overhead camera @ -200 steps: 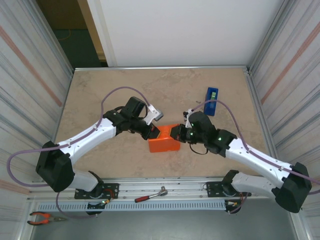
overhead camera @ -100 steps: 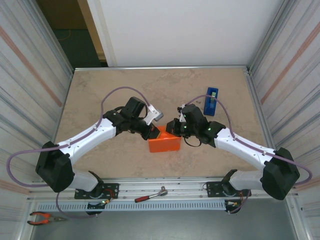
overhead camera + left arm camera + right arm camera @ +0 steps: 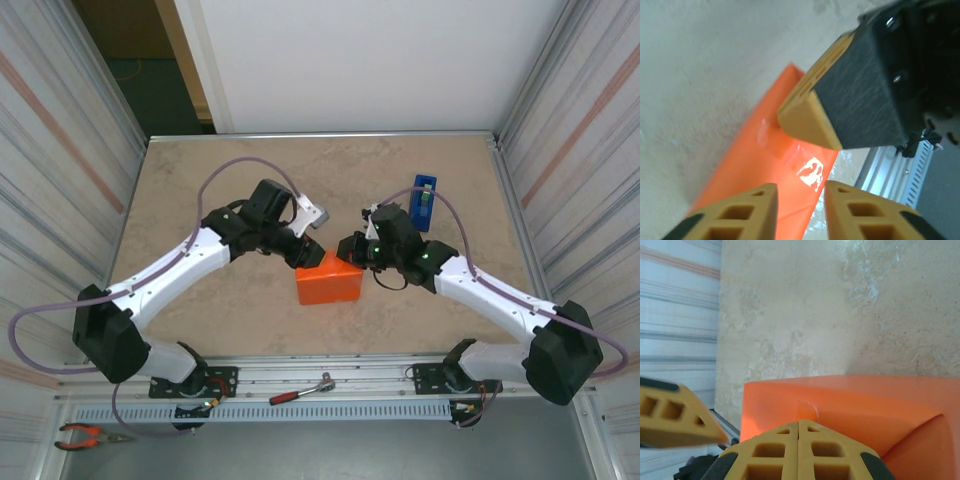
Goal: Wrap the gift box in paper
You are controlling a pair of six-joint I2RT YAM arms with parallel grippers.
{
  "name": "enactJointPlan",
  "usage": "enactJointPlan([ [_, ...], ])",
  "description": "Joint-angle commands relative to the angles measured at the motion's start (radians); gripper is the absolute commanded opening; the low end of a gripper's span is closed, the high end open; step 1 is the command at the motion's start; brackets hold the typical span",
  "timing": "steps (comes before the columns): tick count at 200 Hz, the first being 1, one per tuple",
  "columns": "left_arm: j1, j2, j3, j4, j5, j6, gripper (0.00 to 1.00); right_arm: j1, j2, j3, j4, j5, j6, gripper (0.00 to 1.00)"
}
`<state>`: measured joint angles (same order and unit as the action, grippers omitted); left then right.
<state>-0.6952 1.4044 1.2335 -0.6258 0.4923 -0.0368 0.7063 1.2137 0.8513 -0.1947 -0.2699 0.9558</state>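
Observation:
The gift box (image 3: 328, 284) sits mid-table, covered all round by the orange paper (image 3: 850, 405), so its own surface is hidden. A glossy strip of clear tape (image 3: 812, 172) shines on the paper's top. My left gripper (image 3: 305, 258) hovers just over the box's far-left corner; its fingers (image 3: 801, 200) stand apart, open, with nothing between them. Over the far-right corner my right gripper (image 3: 345, 250) is shut and empty, its fingertips (image 3: 798, 432) pressed together above the paper. The two grippers point at each other, close together.
A blue tape dispenser (image 3: 423, 201) stands at the back right, behind the right arm. A red-handled tool (image 3: 300, 391) lies on the front rail and pliers (image 3: 85, 435) at the front left. Corrugated walls close both sides.
My left gripper has opened and lifted off the box's left top edge. My right gripper has drawn back from the box's right side toward the far corner, staying shut.

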Motion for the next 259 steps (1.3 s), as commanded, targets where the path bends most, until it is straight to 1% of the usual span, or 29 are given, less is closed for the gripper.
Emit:
enactJointPlan([
  [1, 0.009, -0.014, 0.066, 0.005, -0.034, -0.015, 0.43, -0.013, -0.046, 0.053, -0.029, -0.004, -0.038, 0.00],
  [13, 0.018, -0.028, 0.075, 0.014, -0.047, -0.027, 0.50, -0.020, -0.068, 0.056, -0.049, 0.003, -0.047, 0.00],
  [26, 0.032, -0.056, 0.063, 0.029, -0.060, -0.045, 0.56, -0.027, -0.097, 0.056, -0.079, 0.020, -0.061, 0.05],
  [47, 0.062, -0.132, -0.006, 0.079, -0.086, -0.080, 0.67, -0.043, -0.151, 0.040, -0.131, 0.047, -0.085, 0.24],
  [61, 0.089, -0.193, -0.069, 0.105, -0.101, -0.105, 0.75, -0.055, -0.188, 0.016, -0.160, 0.058, -0.100, 0.41],
  [74, 0.114, -0.248, -0.128, 0.116, -0.116, -0.125, 0.82, -0.061, -0.218, -0.001, -0.192, 0.069, -0.116, 0.53],
  [82, 0.127, -0.279, -0.165, 0.122, -0.129, -0.137, 0.89, -0.061, -0.233, -0.012, -0.211, 0.074, -0.129, 0.58],
  [84, 0.129, -0.289, -0.174, 0.122, -0.133, -0.139, 0.95, -0.061, -0.246, -0.015, -0.216, 0.075, -0.130, 0.59],
  [87, 0.133, -0.301, -0.190, 0.125, -0.138, -0.144, 0.98, -0.062, -0.256, -0.020, -0.224, 0.075, -0.134, 0.60],
  [117, 0.150, -0.413, -0.315, 0.136, -0.183, -0.179, 0.99, -0.063, -0.320, -0.091, -0.288, 0.087, -0.182, 0.70],
  [138, 0.149, -0.470, -0.398, 0.161, -0.199, -0.211, 0.99, -0.064, -0.345, -0.133, -0.294, 0.095, -0.193, 0.72],
  [152, 0.150, -0.488, -0.436, 0.171, -0.196, -0.230, 0.99, -0.065, -0.345, -0.136, -0.279, 0.088, -0.194, 0.71],
  [159, 0.150, -0.494, -0.454, 0.178, -0.194, -0.240, 0.99, -0.064, -0.338, -0.128, -0.269, 0.083, -0.193, 0.68],
  [166, 0.150, -0.502, -0.470, 0.190, -0.194, -0.250, 0.99, -0.065, -0.327, -0.115, -0.258, 0.076, -0.195, 0.63],
  [172, 0.150, -0.508, -0.484, 0.199, -0.195, -0.260, 0.99, -0.062, -0.313, -0.099, -0.247, 0.069, -0.196, 0.58],
  [195, 0.150, -0.520, -0.521, 0.232, -0.199, -0.285, 0.99, -0.063, -0.232, -0.008, -0.226, 0.035, -0.211, 0.34],
  [211, 0.149, -0.520, -0.534, 0.241, -0.206, -0.294, 0.99, -0.054, -0.126, 0.073, -0.233, 0.019, -0.224, 0.18],
  [218, 0.149, -0.519, -0.540, 0.242, -0.212, -0.295, 0.99, -0.049, -0.082, 0.114, -0.241, 0.018, -0.231, 0.13],
  [238, 0.148, -0.522, -0.552, 0.251, -0.219, -0.299, 0.99, -0.024, 0.052, 0.243, -0.292, 0.036, -0.253, 0.07],
  [259, 0.149, -0.522, -0.561, 0.259, -0.227, -0.303, 0.99, 0.007, 0.181, 0.362, -0.364, 0.084, -0.280, 0.06],
])
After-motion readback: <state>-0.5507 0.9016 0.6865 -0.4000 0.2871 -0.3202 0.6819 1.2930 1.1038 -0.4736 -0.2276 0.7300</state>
